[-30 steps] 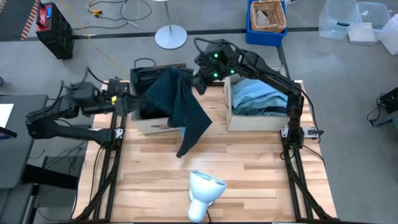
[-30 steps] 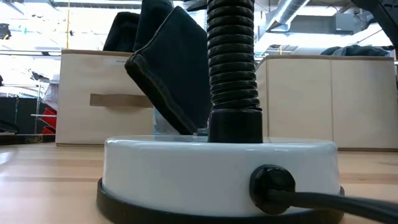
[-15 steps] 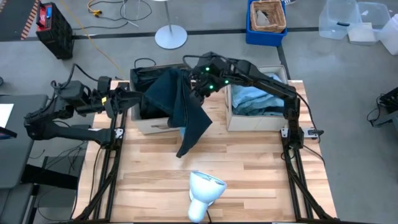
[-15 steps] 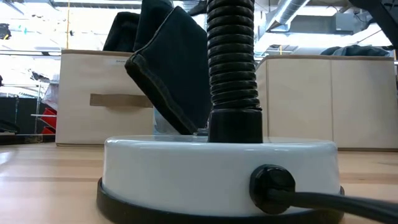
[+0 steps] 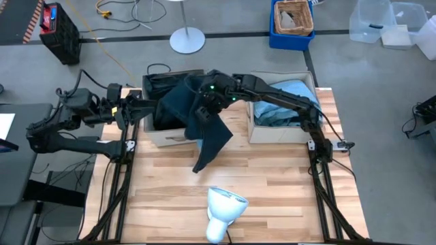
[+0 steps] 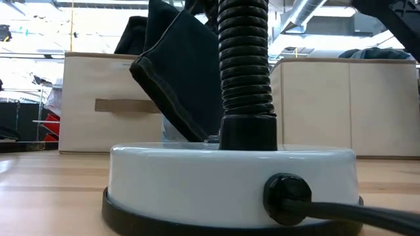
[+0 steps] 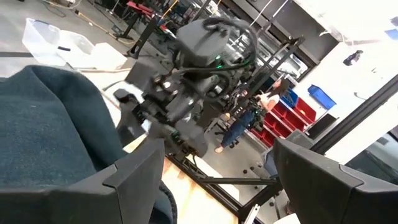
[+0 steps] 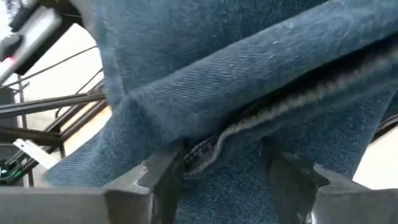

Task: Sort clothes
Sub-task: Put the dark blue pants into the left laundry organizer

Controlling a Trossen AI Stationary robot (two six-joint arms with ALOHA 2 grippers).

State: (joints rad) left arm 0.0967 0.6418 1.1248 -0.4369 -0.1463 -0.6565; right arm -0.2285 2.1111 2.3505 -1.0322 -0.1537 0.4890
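Note:
A dark teal-black garment (image 5: 204, 126) hangs over the front wall of the left beige box (image 5: 167, 136), its lower end on the table; it also shows in the low view (image 6: 180, 78). More dark clothes (image 5: 160, 88) lie in that box. Turquoise and grey-blue clothes (image 5: 283, 102) fill the right box (image 5: 279, 133). My right gripper (image 5: 203, 107) is open, right over the hanging garment. In its wrist view its fingers (image 8: 165, 177) stand either side of a seamed fold (image 8: 214, 149). My left gripper (image 5: 142, 109) is open at the left box's left side. My right gripper comes at the dark teal-black garment from above and from the table's right, its open fingers either side of a seamed fold (image 8: 249, 121) near the box's front wall. I cannot tell whether the fingers touch the cloth.
A white lamp (image 5: 223, 209) stands at the table's near edge, and its base (image 6: 230, 177) and ribbed neck fill the low view. Bare wood (image 5: 272, 184) lies between the lamp and the boxes. Bins and cables lie on the floor beyond the table.
My right gripper has gone toward the table's near edge, from the gap between the two boxes to just over the hanging garment, and has come closer to it. The garment stays draped over the box wall.

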